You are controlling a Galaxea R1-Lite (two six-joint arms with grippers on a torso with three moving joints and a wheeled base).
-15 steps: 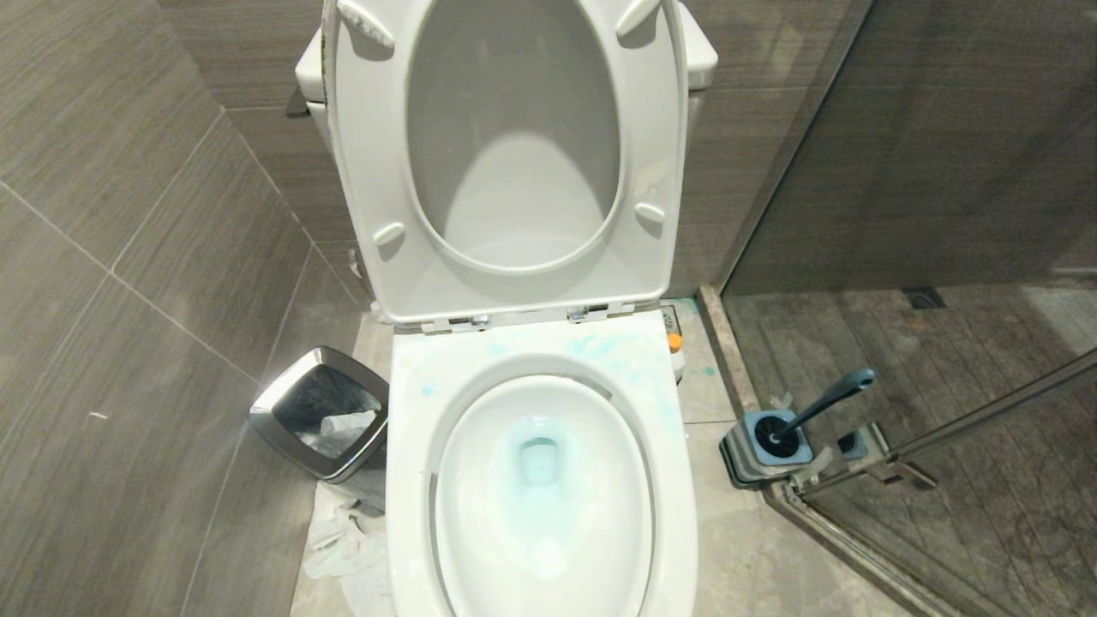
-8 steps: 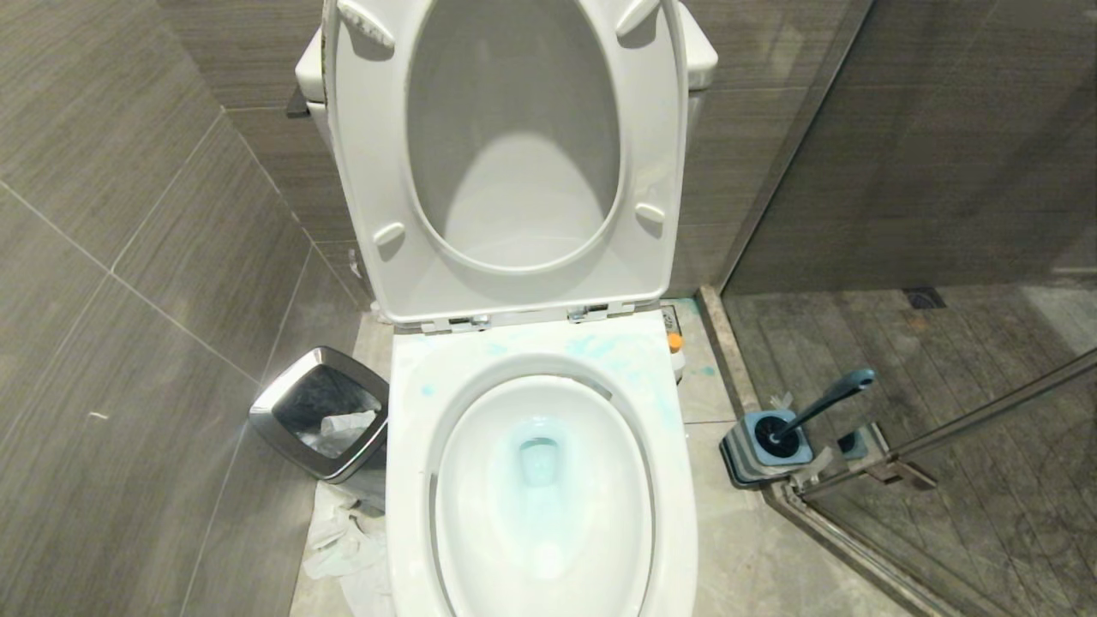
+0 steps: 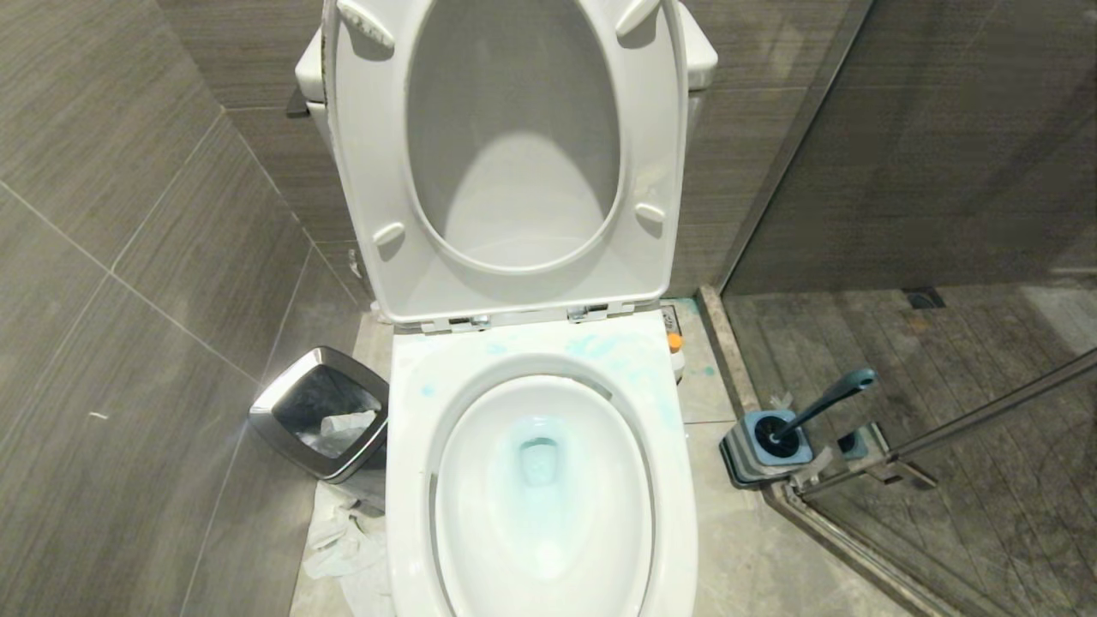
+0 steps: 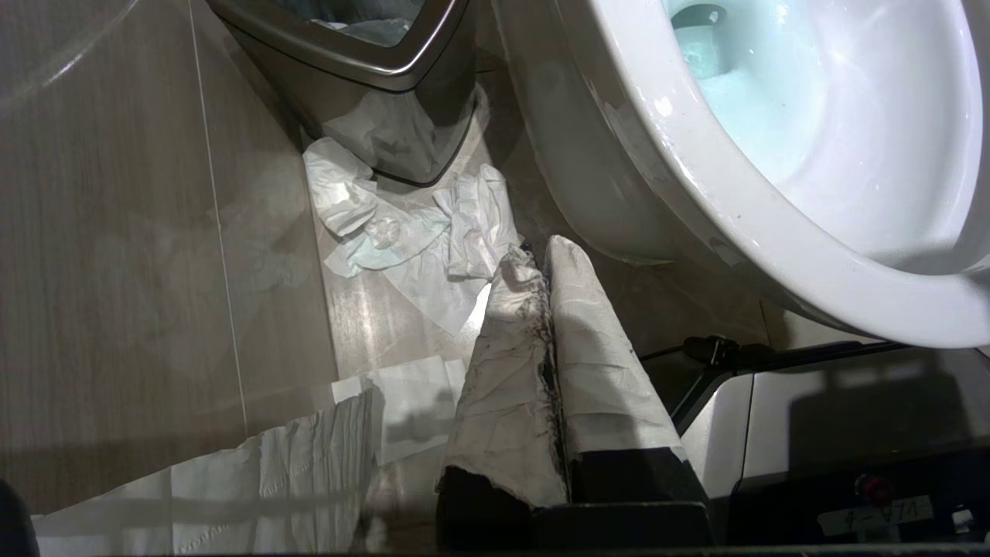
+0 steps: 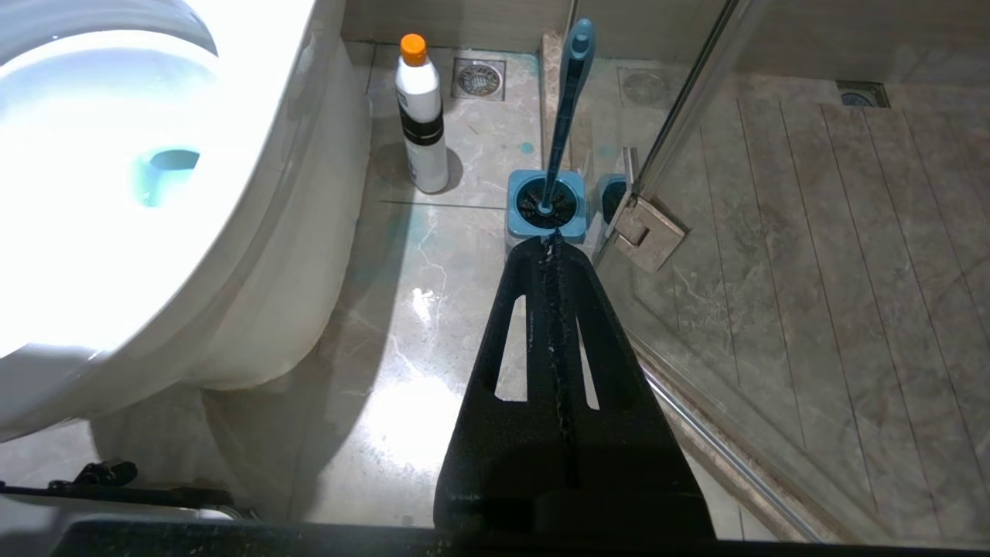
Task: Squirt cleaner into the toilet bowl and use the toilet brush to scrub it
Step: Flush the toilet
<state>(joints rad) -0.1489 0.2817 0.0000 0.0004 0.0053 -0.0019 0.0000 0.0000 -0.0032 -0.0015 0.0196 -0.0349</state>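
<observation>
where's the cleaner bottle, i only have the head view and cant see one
Observer: The right wrist view shows a white bottle with an orange cap, upright on the floor beside the toilet bowl.
Operator: and the right tool
Observer: The right tool is shut and empty, low, pointing at the toilet brush in its holder.
Operator: left tool
Observer: The left tool is shut, wrapped in white, over crumpled paper.

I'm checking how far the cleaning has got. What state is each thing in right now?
toilet bowl: seat and lid up, water tinted blue.
cleaner: smeared on the rim behind the basin.
toilet brush: standing in its holder, untouched.
white bottle: upright on the floor, orange cap on.
waste bin: open, paper inside.
left gripper: shut, empty.
right gripper: shut, empty.
</observation>
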